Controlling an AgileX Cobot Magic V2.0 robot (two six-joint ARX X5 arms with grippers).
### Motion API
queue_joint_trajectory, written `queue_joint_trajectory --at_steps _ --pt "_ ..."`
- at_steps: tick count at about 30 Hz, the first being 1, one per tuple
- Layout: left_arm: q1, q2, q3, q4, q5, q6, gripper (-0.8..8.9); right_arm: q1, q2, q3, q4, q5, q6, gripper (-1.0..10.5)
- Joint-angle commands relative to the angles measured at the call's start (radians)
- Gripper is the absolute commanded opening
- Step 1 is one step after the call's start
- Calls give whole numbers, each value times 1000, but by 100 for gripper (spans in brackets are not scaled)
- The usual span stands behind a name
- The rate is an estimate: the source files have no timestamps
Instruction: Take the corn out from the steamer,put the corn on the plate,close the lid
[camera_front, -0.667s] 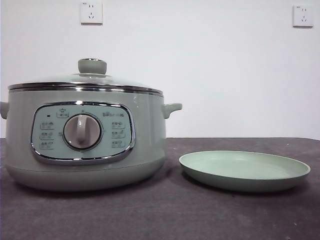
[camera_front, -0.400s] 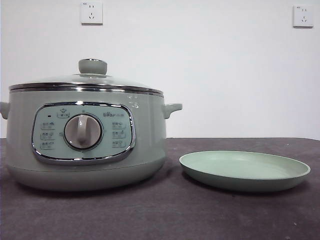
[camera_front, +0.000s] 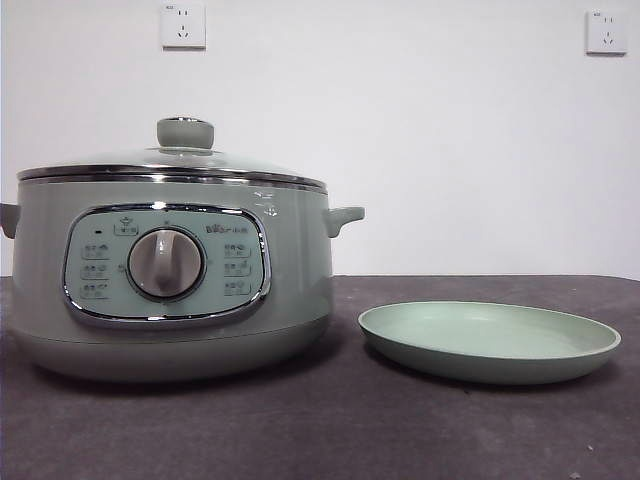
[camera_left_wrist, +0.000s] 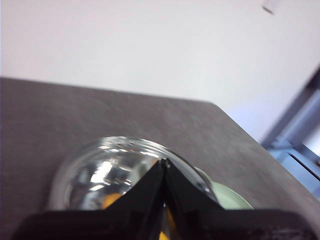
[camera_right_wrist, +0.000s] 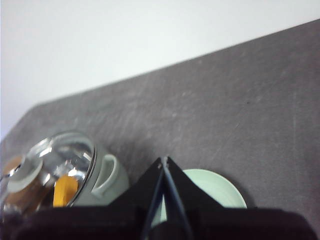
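Observation:
The sage-green steamer (camera_front: 296, 262) stands at the left of the front view with the glass lid (camera_front: 230, 162) closed on it. The empty pale green plate (camera_front: 489, 336) lies to its right. The corn (camera_right_wrist: 65, 190) shows orange through the lid in the right wrist view; the front view hides it. My left gripper (camera_left_wrist: 164, 162) is shut and empty, high above the lid (camera_left_wrist: 107, 167). My right gripper (camera_right_wrist: 164, 161) is shut and empty, high above the plate (camera_right_wrist: 217, 190) beside the steamer (camera_right_wrist: 107, 175). Neither gripper shows in the front view.
The dark grey table (camera_front: 330, 430) runs to a white wall with two sockets (camera_front: 182, 24). The table's far corner and edge show in the left wrist view (camera_left_wrist: 220, 107). The steamer's side handle (camera_front: 343, 216) sticks out toward the plate.

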Motion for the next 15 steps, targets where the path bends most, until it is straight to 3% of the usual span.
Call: queue_joint_trajectory --at_steps 1,5,8,10,12,15 --pt "2 75 54 -43 63 47 -8 2 77 90 -69 -62 -113 -1" --pt "0 173 135 -149 119 102 -4 2 180 197 -194 -175 -212 1" --pt "0 222 178 -221 133 139 0 2 232 233 -240 -214 -242 18" --pt "0 245 196 -252 132 146 11 3 253 234 -238 -215 -240 125" --pt "0 251 200 -252 133 146 116 2 266 234 -239 -214 -231 254" --pt "0 251 200 -244 130 145 382 2 274 234 -239 -210 -216 393"
